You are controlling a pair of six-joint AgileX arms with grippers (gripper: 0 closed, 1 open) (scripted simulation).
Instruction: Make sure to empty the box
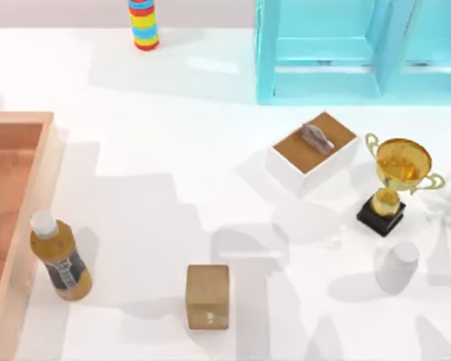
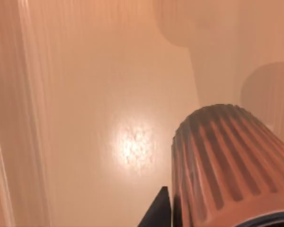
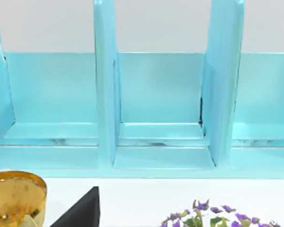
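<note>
Ribbed cylinder (image 2: 227, 165) hangs beside the left gripper (image 2: 157, 213) above the box (image 2: 109, 94) floor, probably for lifting out; I cannot tell whether it is gripped. Right gripper (image 3: 80, 210) idles near the shelf (image 3: 161, 94), its state equally unclear.

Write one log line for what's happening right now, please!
left gripper: over box floor, beside ribbed orange object | bottle: outside box | right gripper: facing blue shelf

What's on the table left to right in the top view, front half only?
Large shallow wooden crate → amber bottle with white cap → small tan wooden cube → small white bottle → gold trophy on black base
</note>
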